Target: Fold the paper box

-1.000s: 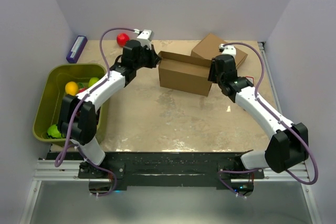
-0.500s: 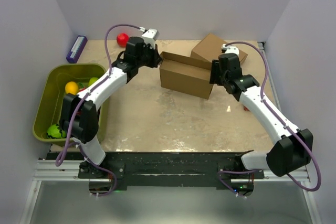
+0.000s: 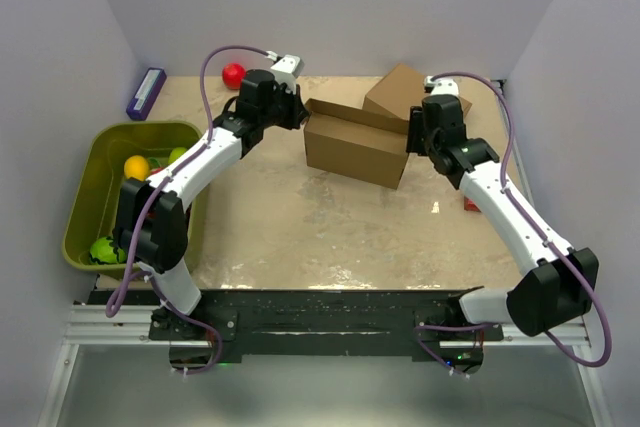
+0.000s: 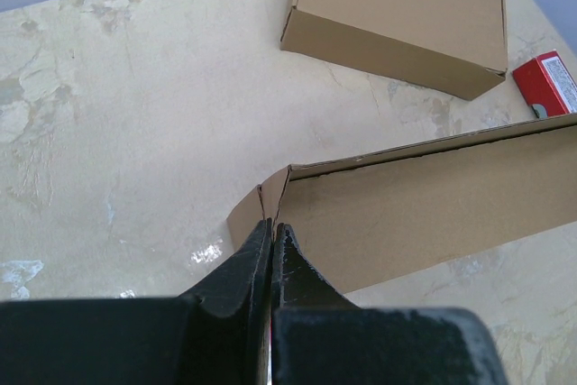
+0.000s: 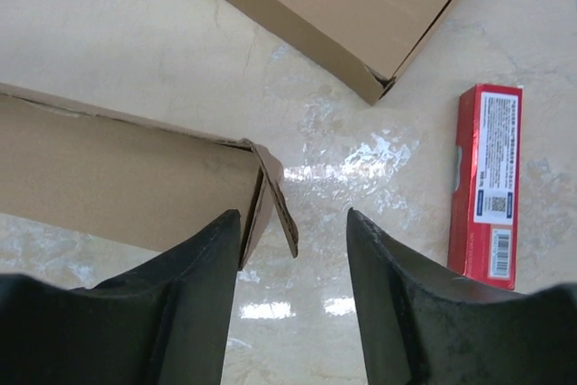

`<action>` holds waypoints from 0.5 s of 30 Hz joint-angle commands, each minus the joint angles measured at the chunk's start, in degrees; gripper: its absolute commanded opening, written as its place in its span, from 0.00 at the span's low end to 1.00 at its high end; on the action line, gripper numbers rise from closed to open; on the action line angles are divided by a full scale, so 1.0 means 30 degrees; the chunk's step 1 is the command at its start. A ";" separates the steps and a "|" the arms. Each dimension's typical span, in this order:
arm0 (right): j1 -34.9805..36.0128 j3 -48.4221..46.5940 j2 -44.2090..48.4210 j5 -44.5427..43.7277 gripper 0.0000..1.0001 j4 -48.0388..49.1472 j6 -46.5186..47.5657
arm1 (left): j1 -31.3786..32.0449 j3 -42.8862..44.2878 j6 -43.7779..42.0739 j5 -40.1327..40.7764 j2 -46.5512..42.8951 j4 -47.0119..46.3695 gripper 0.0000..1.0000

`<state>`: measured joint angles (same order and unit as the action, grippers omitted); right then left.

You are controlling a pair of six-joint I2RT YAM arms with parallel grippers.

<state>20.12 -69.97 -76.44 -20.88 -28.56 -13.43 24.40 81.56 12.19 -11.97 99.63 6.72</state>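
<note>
The paper box [image 3: 355, 142] stands toward the back of the tabletop [image 3: 300, 232]. It is a brown corrugated shell with its long wall upright and its top open. Everything else here is placed from it.

The tabletop is a glossy beige slab with pale marbled blotches. In the right wrist view it throws back white glare just beside the box's right corner. 3 plain, pale lilac-white walls [image 3: 330, 7] close the table in behind the box and on both sides of it.

At the box's left end the left gripper [image 4: 272, 227] is clenched tight. Its 2 black fingers meet on the corner fold where the end flap joins the long wall. At the box's right end the right gripper [image 5: 293, 218] is released, and the loose end flap hangs free between its spread fingers.

Just behind the box's right end lies the second carton [image 3: 405, 89], closed and flat. A red packet [image 5: 487, 182] with a white barcode label lies on the surface to the right of the box.

Well to the left of the box sits a green bin [image 3: 110, 130] holding yellow and green toy fruit. A red ball [image 3: 233, 74] rests behind the box's left end, near the back wall. Farther left, a purple box [image 3: 146, 93] lies by the side wall.

In front of the box, at the table's near edge, a black rail [image 3: 320, 319] carries both arm bases.
</note>
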 commanded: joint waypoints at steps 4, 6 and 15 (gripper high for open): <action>-0.0320 -0.1051 -0.0036 0.1130 0.23 0.0906 0.0581 | 0.0244 0.0118 -0.0517 -0.0494 0.0509 0.2535 0.00; -0.0349 -0.0904 -0.0065 0.1423 0.16 0.0876 0.0493 | 0.0244 0.0118 -0.0517 -0.0464 0.0509 0.2564 0.00; -0.0349 -0.0025 0.0052 0.2127 0.00 0.1051 -0.1088 | 0.0303 0.0089 -0.0400 -0.0786 0.0538 0.2477 0.00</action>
<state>19.38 -70.67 -76.55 -16.01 -27.44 -13.82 24.47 81.87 11.81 -12.03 99.63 7.31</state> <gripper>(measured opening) 0.011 0.027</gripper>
